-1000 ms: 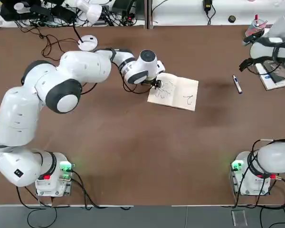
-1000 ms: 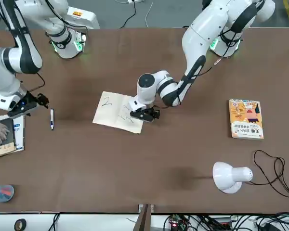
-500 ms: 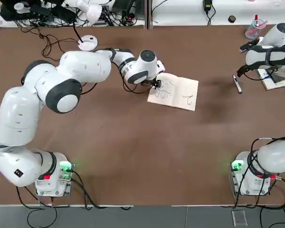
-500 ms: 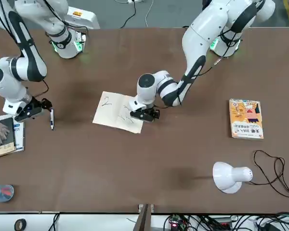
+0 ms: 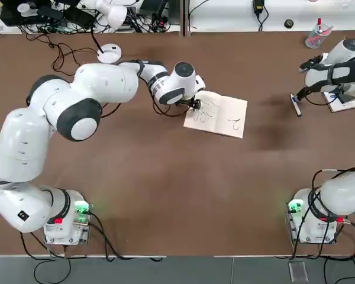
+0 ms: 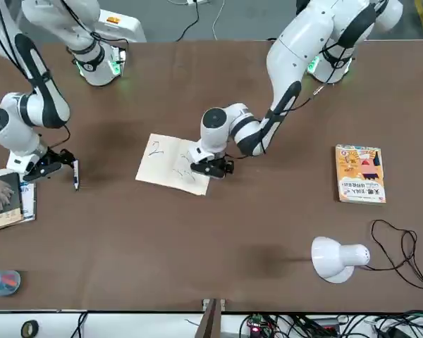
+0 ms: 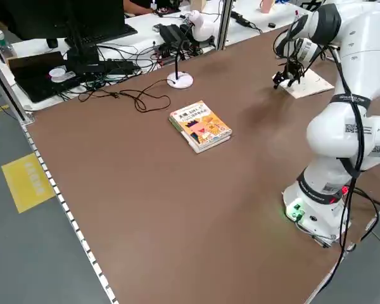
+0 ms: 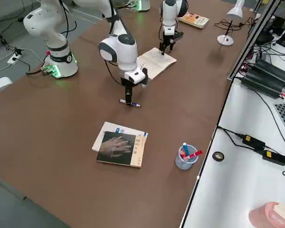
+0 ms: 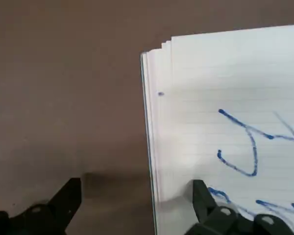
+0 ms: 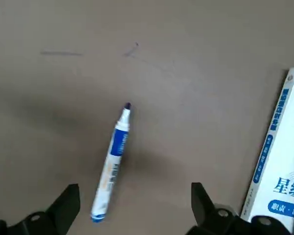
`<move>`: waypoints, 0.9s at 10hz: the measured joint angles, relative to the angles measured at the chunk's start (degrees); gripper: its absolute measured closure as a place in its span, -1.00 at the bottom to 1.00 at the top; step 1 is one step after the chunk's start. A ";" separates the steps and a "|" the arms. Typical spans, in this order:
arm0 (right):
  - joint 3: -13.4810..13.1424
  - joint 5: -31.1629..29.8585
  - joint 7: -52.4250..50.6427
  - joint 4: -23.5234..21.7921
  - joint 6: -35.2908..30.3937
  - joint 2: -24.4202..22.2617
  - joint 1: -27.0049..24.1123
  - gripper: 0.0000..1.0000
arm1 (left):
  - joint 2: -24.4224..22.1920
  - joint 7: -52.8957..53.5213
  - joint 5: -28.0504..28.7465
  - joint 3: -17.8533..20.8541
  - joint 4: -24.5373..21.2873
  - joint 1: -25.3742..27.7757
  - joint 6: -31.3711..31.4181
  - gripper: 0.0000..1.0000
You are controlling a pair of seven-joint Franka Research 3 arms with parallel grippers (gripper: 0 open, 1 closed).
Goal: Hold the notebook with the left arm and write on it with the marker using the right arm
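The notebook [image 5: 216,116] lies open on the brown table, with blue scribbles on its white page [image 9: 225,122]. My left gripper [image 5: 194,105] stands at the notebook's left edge. It is open, one fingertip [image 9: 201,193] down on the page and the other over the bare table. The marker [image 5: 295,105] lies flat on the table towards the right, white with a blue band [image 10: 112,159]. My right gripper [image 6: 53,160] hangs just above the marker [image 8: 129,102], open, its fingers either side of the marker's lower end in the right wrist view, and it holds nothing.
A dark-covered book [image 8: 121,148] on white-blue papers lies beyond the marker at the right edge. Near it is a clear cup of pens [image 8: 185,157]. On the left side are an orange-yellow book [image 6: 359,174], a white lamp [image 6: 335,259] and a loose cable [image 6: 402,246].
My right arm has moved lower and now has its open gripper over the marker. The left arm and the notebook have not moved.
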 joint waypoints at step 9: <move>0.95 2.90 -0.25 -0.45 2.84 4.11 -0.06 -1.00 | 0.00 0.00 0.00 0.00 0.00 0.00 0.00 -1.00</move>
